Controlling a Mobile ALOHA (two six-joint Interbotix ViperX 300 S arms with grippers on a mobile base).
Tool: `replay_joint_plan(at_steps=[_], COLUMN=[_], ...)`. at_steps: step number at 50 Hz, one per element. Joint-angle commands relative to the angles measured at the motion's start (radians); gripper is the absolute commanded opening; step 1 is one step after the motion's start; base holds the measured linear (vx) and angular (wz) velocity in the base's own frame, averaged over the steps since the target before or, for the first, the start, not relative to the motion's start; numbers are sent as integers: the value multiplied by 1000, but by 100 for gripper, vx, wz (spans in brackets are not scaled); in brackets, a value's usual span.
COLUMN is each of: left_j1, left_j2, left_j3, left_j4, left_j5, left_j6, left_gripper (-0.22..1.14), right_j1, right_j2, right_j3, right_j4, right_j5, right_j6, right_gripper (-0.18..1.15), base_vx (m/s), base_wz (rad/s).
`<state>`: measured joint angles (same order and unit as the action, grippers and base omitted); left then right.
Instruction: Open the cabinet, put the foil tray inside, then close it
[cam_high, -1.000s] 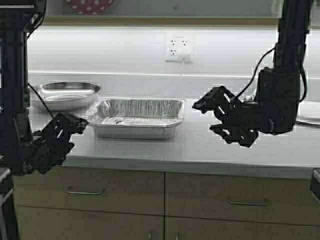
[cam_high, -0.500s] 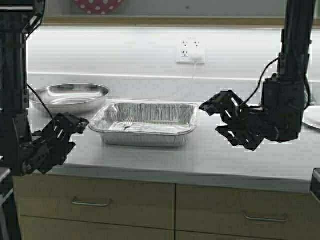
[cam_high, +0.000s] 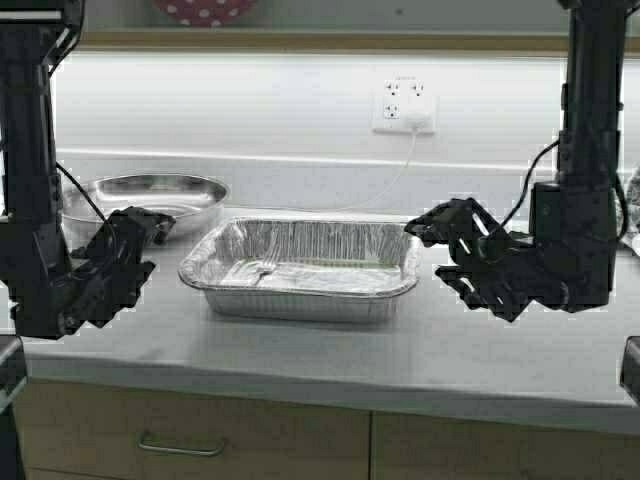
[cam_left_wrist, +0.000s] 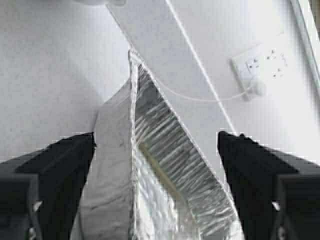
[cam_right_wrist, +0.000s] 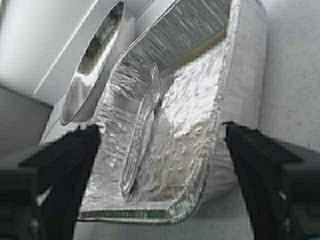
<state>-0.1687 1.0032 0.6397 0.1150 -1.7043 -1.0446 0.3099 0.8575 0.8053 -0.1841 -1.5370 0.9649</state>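
Observation:
The foil tray (cam_high: 300, 270) stands on the grey counter (cam_high: 300, 350), with a clear plastic fork (cam_right_wrist: 142, 125) lying inside it. My left gripper (cam_high: 150, 232) is open at the tray's left end. In the left wrist view the tray (cam_left_wrist: 165, 150) lies between the open fingers (cam_left_wrist: 65, 175). My right gripper (cam_high: 438, 250) is open at the tray's right end. In the right wrist view the tray's near end (cam_right_wrist: 200, 150) lies between its fingers (cam_right_wrist: 70, 170). A tan strip (cam_high: 330, 42) shows at the top with a red polka-dotted item above it, and the cabinet doors are out of view.
A round steel bowl (cam_high: 150, 195) stands behind my left gripper and also shows in the right wrist view (cam_right_wrist: 92, 60). A wall outlet (cam_high: 405, 105) with a white cable hangs over the counter's back. Drawer fronts (cam_high: 200, 440) run below the counter's front edge.
The robot has moved forward toward the counter. The whole scene has shifted right and down and looks larger. Both open grippers now stand at the tray's ends.

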Motion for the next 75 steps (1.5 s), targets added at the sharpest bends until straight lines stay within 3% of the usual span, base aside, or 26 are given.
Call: replay_joint_plan(at_steps=[1,16,35,40,44,47,53,54,57,65,75], left_j1=[2,3,18,20,23,23,23,23,23,23,23], left_j2=[3,44,44,44,44,44,43,40,35,8,-80], left_j3=[-58,-198,-239,-239,-241,-244,-238,-233,-224,-179,-66], left_j4=[8,81,189,212,250,279,301,301,301,301,314], left_j5=[17,143,222,221,222,224,227,227,229,229,225], left_j6=[-43,-71,-158,-161,-163,-164,-164,-163,-161,-160,-163], left_gripper=[102,102,101,98,88,74,21,6,-12,7,2], right_j1=[-8,-15,-17,-15,-15,-15,-15,-15,-15,-15,-15], right_j2=[11,95,160,160,158,158,158,158,152,123,41], right_j3=[-31,-155,-227,-229,-225,-224,-222,-221,-221,-190,-92], right_j4=[2,-11,-49,-49,-49,-49,-51,-51,-51,-51,-51], right_j5=[-15,-15,-15,-15,-15,-17,-18,-18,-20,-32,-41], right_j6=[17,100,190,193,198,206,207,207,212,213,218], right_gripper=[104,104,103,97,82,63,11,4,-6,11,8], base_vx=[10,7,4,3,2,1,0,0,0,0,0], base_wz=[0,0,-1,-1,-1,-1,0,0,0,0,0])
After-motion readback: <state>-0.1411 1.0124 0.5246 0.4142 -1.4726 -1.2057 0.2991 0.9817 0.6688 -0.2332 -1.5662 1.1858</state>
